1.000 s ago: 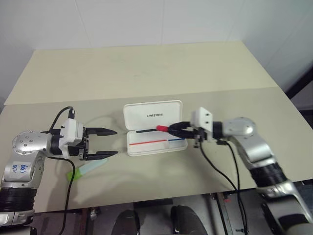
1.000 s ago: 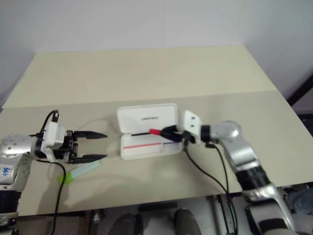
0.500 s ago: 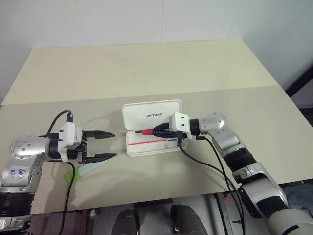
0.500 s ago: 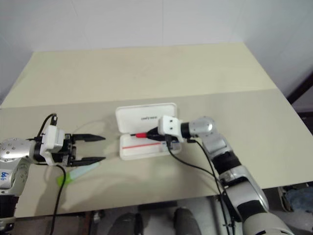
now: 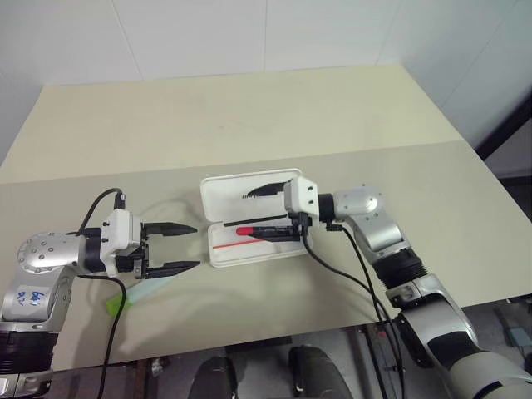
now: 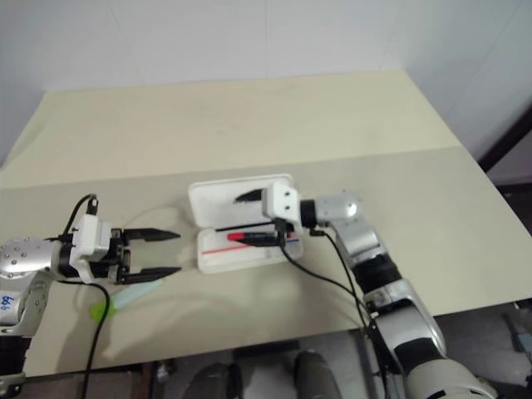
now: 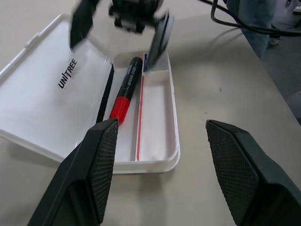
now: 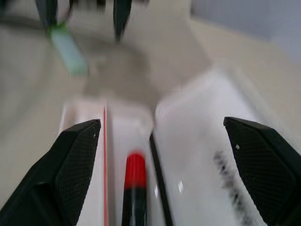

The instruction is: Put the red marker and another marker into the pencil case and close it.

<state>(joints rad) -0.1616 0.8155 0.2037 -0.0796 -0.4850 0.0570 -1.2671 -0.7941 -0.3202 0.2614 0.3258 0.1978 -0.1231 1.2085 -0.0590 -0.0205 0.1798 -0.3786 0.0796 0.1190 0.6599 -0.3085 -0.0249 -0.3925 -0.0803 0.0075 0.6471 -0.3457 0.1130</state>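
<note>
The green marker [image 5: 137, 291] lies on the bench [image 5: 249, 125] near the front edge, under the left gripper [image 5: 187, 247], whose jaws are released. Farther back, the red marker [image 7: 124, 89] lies inside the open case [image 5: 224, 195]. The right gripper [image 5: 270, 208] hangs over it, jaws released.

Each arm has silver-grey metal segments, black joint bands, a white wrist camera housing, black cabling; left tool [image 5: 184, 248] and right tool [image 5: 268, 209] have black textured fingers.

Beige table [image 5: 249, 116] w/ seam, white wall [image 5: 208, 33] behind.
</note>
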